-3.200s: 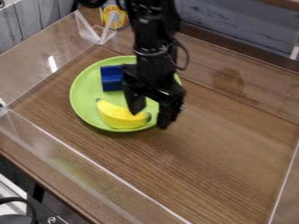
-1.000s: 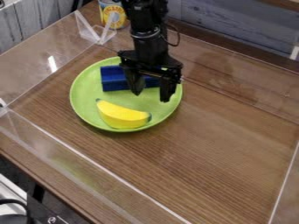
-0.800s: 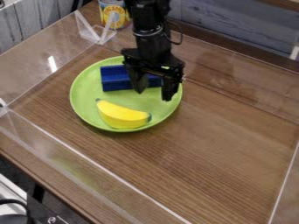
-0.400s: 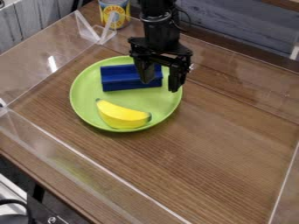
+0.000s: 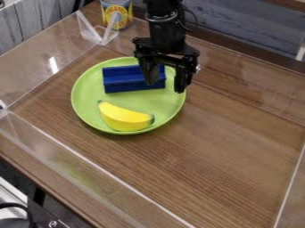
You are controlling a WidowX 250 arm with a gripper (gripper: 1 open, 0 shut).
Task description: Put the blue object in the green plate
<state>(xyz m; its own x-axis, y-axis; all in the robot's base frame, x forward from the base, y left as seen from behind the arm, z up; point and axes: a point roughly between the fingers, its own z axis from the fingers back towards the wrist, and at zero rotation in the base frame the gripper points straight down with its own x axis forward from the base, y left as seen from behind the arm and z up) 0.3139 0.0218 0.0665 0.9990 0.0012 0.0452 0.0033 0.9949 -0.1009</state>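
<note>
the blue block (image 5: 123, 77) lies flat inside the green plate (image 5: 89, 98), toward the plate's twelve o'clock, with a yellow banana-shaped piece (image 5: 125, 116) near the plate's six o'clock, apart from the block. the gripper (image 5: 166, 80) hangs over the plate's two o'clock edge, pointing straight down, its two fingers (image 5: 180, 82) spread wide with nothing between them. one finger stands just beside the block's right end; from this angle it is hard to tell whether it touches.

judging from how things lie, the placing looks done, so the risks are all in leaving. if the arm pulls away sideways toward nine o'clock instead of going up, that near finger could catch the block's end and push it across the plate, perhaps over the rim. a low sweep toward six o'clock could knock the yellow piece or drag the plate's rim and shift the whole plate on the wooden table (image 5: 226, 151). closing the fingers here could pinch the block again and lift it back out. a straight upward exit looks safest.
</note>
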